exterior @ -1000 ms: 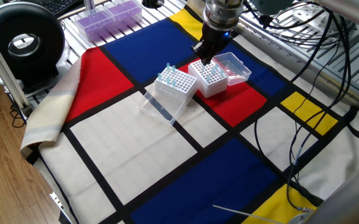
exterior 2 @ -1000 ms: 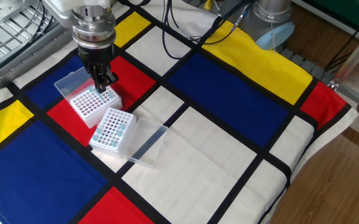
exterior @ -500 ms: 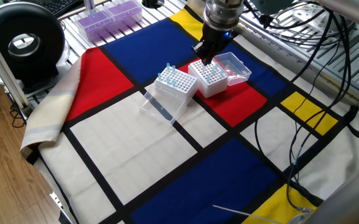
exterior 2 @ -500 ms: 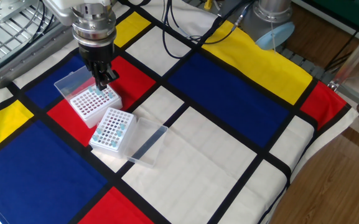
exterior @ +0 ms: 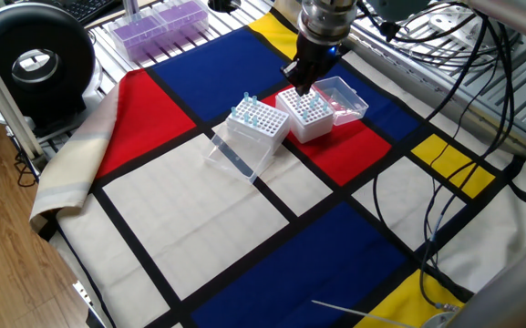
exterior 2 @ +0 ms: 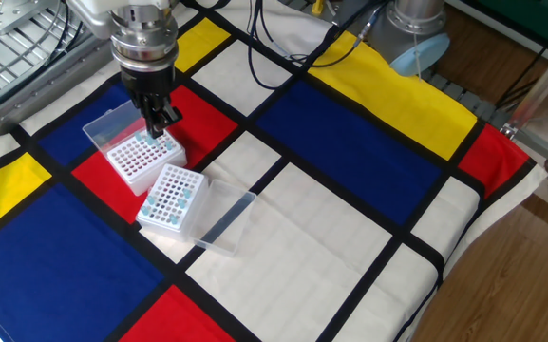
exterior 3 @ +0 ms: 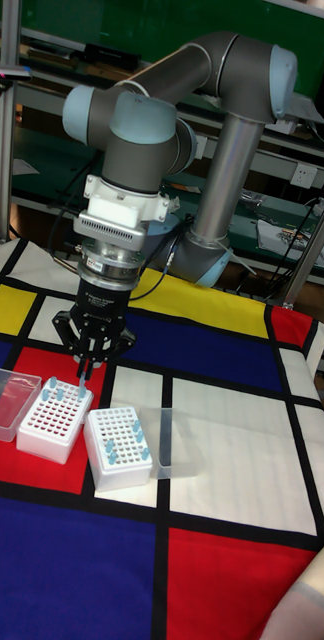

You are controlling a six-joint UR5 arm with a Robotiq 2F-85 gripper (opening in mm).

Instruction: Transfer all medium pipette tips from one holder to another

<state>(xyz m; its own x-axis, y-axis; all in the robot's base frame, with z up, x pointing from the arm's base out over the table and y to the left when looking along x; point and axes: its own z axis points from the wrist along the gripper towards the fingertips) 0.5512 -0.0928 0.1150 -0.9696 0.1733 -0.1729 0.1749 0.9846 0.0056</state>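
Note:
Two white rack boxes stand side by side on the coloured cloth. The rack (exterior: 308, 117) (exterior 2: 141, 158) (exterior 3: 54, 420) nearer the arm holds a few medium pipette tips (exterior 3: 56, 391) with light-blue tops. The other rack (exterior: 257, 124) (exterior 2: 172, 199) (exterior 3: 119, 448) has several tips (exterior: 249, 100) along one side. My gripper (exterior: 301, 87) (exterior 2: 160, 128) (exterior 3: 85, 373) hangs point-down just over the far corner of the first rack. Its fingers are pressed together on one slender tip that points down at the rack.
A clear lid (exterior: 343, 98) (exterior 3: 4, 402) lies hinged beside the first rack, and another clear lid (exterior: 233, 155) (exterior 2: 224, 223) lies by the second. A purple-tinted rack (exterior: 158, 23) and a black round device (exterior: 33, 64) sit at the back left. Cables (exterior: 463, 137) hang on the right.
The gripper has held still over the rack. Both racks and lids are where they were.

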